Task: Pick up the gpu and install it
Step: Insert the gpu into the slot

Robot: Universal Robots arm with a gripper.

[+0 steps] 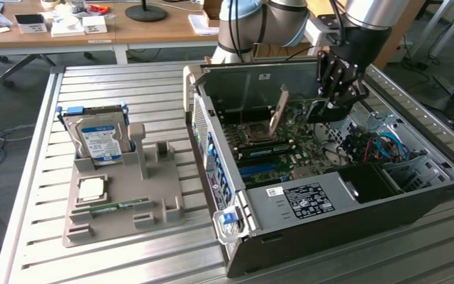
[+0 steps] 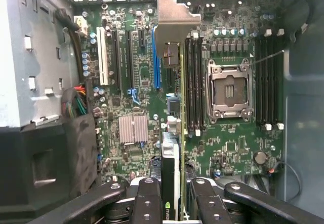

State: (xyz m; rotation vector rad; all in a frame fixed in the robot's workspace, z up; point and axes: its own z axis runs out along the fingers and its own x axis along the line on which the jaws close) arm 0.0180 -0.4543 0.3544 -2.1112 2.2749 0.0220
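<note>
My gripper point(image 1: 334, 102) is down inside the open computer case point(image 1: 345, 216), shut on the gpu point(image 1: 320, 111). In the wrist view the gpu point(image 2: 170, 155) shows edge-on, clamped between the two black fingers point(image 2: 148, 199), and its silver end bracket point(image 2: 174, 16) is at the far end. In the exterior view the bracket point(image 1: 278, 112) stands tilted over the motherboard point(image 1: 290, 145). The card hangs above the motherboard point(image 2: 131, 82), between the blue slot point(image 2: 155, 57) and the black memory slots point(image 2: 195, 82). Whether its lower edge touches a slot is hidden.
The empty CPU socket point(image 2: 228, 89) lies beside the card. Coloured cables point(image 1: 377, 148) and drive bays fill the case on the exterior view's right. On the slatted table point(image 1: 116, 83), a grey holder point(image 1: 152, 207) carries the silver hard drive point(image 1: 101, 139), a RAM stick point(image 1: 113, 207) and a chip point(image 1: 91, 189).
</note>
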